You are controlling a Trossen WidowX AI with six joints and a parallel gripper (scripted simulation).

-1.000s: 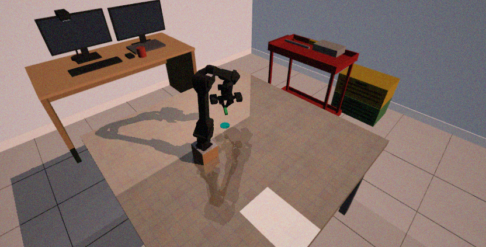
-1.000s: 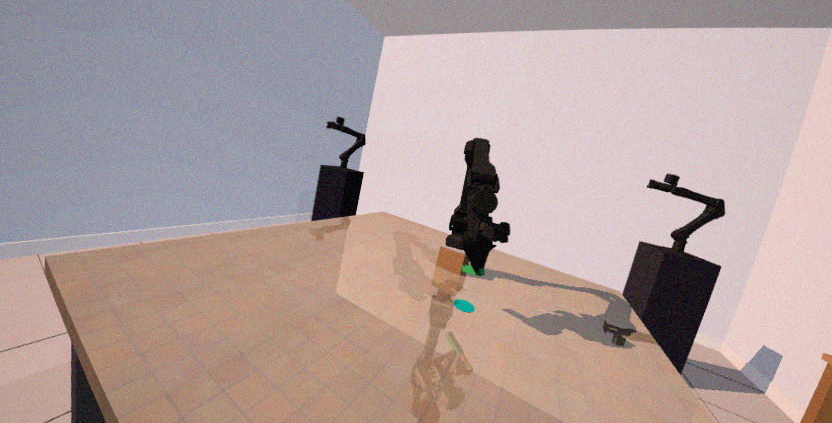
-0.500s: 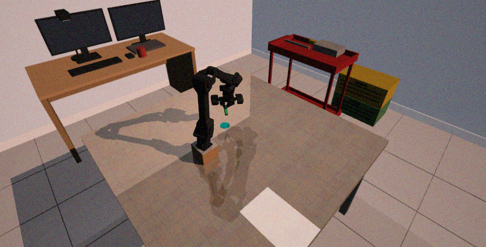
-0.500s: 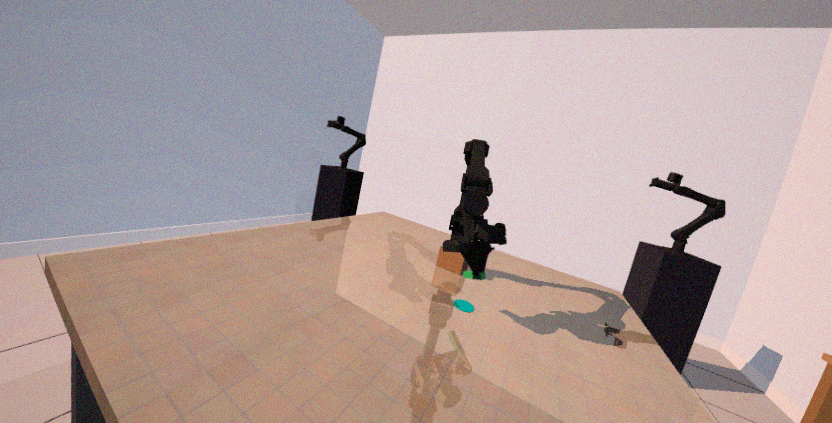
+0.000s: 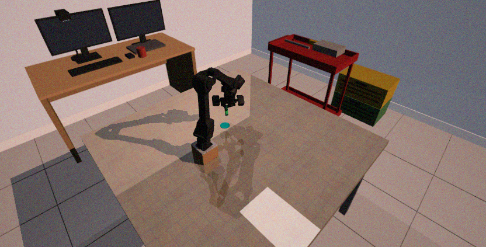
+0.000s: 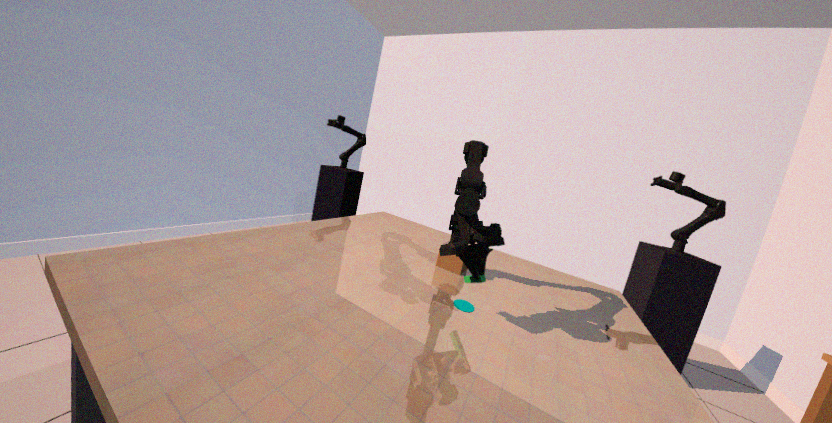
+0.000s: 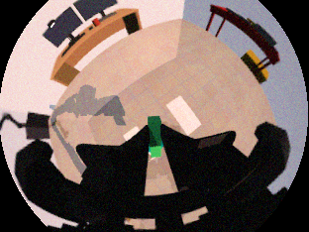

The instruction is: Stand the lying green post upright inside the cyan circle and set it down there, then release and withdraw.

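My gripper (image 5: 225, 106) (image 6: 475, 269) (image 7: 154, 127) is shut on the green post (image 5: 225, 110) (image 6: 474, 278) (image 7: 154, 138). The post lies across the fingertips, still far from upright, in the air above the table (image 5: 305, 143). The cyan circle (image 5: 224, 125) (image 6: 463, 305) is a small flat disc on the table, just below and slightly in front of the post's lower end in the top view. In the wrist view the post runs forward from between the dark fingers and a little of the circle shows beside it.
The arm's base block (image 5: 205, 153) stands near the circle. A white sheet (image 5: 280, 220) (image 7: 182, 114) lies at the table's near edge. A desk with monitors (image 5: 101, 62), a red cart (image 5: 312, 58) and a yellow-green crate (image 5: 365, 96) stand off the table.
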